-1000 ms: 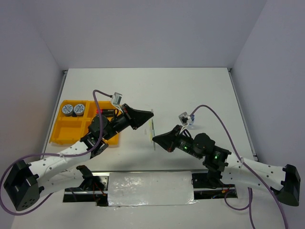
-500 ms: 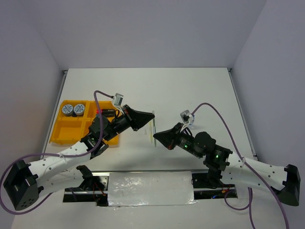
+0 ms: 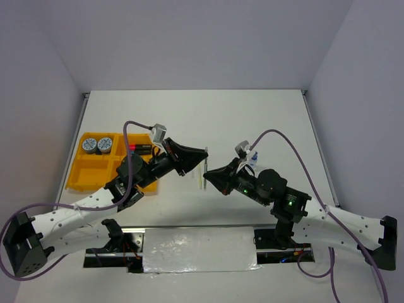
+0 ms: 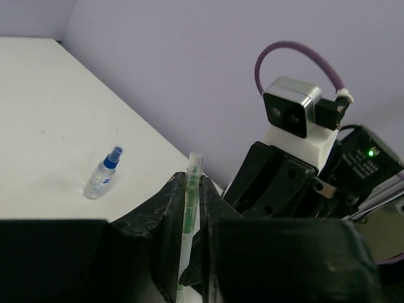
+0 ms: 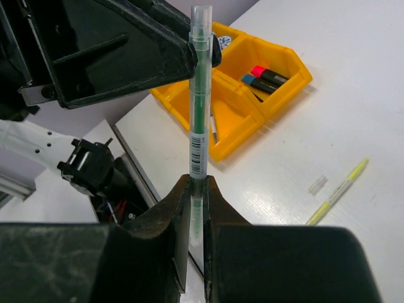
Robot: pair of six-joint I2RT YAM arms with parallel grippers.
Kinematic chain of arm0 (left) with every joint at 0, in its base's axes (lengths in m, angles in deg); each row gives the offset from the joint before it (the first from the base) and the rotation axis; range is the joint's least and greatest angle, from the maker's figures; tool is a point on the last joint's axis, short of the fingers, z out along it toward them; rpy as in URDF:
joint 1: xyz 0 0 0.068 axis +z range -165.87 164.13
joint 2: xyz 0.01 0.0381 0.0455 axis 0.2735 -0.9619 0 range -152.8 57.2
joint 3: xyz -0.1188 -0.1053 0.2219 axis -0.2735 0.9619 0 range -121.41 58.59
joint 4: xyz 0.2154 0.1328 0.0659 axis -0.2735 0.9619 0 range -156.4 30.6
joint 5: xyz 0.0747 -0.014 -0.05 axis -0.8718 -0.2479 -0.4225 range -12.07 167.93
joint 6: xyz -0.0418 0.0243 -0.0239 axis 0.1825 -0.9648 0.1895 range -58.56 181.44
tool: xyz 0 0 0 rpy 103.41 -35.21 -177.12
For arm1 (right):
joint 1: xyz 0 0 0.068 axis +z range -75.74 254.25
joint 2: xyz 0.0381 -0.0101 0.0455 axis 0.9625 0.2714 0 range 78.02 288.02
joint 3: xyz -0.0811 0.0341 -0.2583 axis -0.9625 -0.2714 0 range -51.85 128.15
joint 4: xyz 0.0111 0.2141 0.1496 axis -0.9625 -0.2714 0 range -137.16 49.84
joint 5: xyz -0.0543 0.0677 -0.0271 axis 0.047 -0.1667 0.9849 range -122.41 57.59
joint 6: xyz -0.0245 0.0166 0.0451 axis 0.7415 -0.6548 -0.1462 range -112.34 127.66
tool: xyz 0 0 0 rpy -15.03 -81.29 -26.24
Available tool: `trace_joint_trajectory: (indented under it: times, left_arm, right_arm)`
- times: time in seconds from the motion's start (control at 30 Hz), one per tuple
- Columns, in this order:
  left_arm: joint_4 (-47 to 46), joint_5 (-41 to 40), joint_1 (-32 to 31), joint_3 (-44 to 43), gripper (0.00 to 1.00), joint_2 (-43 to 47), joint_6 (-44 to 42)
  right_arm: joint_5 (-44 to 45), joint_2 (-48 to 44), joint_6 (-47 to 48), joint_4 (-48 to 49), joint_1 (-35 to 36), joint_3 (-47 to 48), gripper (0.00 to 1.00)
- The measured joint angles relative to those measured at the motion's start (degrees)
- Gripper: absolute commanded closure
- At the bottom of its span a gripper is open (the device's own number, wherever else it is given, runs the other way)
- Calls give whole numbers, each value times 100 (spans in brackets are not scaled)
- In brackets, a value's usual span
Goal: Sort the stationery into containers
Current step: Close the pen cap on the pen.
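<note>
**Top view.** Your left hand [image 3: 201,153] and right hand [image 3: 210,175] meet tip to tip above the middle of the surface [image 3: 252,120]. The green pen [image 3: 203,170] stands between them, well apart from the tray [image 3: 74,182]. Two tins [image 3: 89,144] sit in the tray's far-left compartment and markers [image 3: 142,149] in the far-right one.

**Left wrist view.** The pen stands between the left fingers. They look barely parted around it, and you cannot tell whether they pinch it. A small bottle [image 4: 103,177] sits on the surface beyond.

**Right wrist view.** The right hand is closed on the pen's lower end, just below the barcode. A yellow pen [image 5: 338,192] and a clear cap [image 5: 317,184] lie loose on the surface.

**Step, as judged.** This is a hand-to-hand pass. Keep one hand firmly clamped until the other has clearly taken or released the pen. Draw away along the pen's axis, not sideways.

**Against a second ago.** The hands have drawn closer together and less of the pen shows between them. The tray's contents are unchanged.
</note>
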Motion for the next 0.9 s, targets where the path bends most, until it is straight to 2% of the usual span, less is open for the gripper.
trace_joint_trajectory:
  times: [0.07,0.17,0.23,0.3,0.37,0.6,0.63,0.67,0.73,0.77,0.83,0.9]
  left_arm:
    - [278,-52,-144,-190,68,76,-321]
    - [767,-74,-337,-343,53,247,-745]
    - [1119,-68,-409,-345,50,334,-955]
    - [1292,-101,-444,-365,48,378,-1047]
    - [1491,-105,-446,-448,54,437,-1158]
    - [1803,-111,-457,-573,47,466,-1401]
    - [1821,-111,-457,-573,49,474,-1405]
    - [1840,-109,-457,-573,72,485,-1410]
    - [1823,-28,-479,-595,86,498,-1401]
    - [1869,-17,-494,-616,97,505,-1443]
    - [1895,44,-492,-638,100,520,-1462]
    - [1882,166,-492,-647,100,520,-1534]
  right_arm:
    - [-87,0,203,26,0,46,100]
    - [-199,-85,498,205,0,81,100]
    - [-260,-153,643,343,0,153,100]
    - [-356,-168,745,341,0,232,100]
    - [-413,-118,800,367,0,260,100]
    - [-592,-20,905,398,-2,269,100]
    - [-634,-4,909,400,-2,271,100]
    - [-678,15,920,398,-2,282,100]
    - [-739,90,953,396,-20,304,100]
    - [-761,125,970,420,-20,306,100]
    - [-835,129,997,450,-28,308,99]
    - [-922,127,1032,474,-48,308,87]
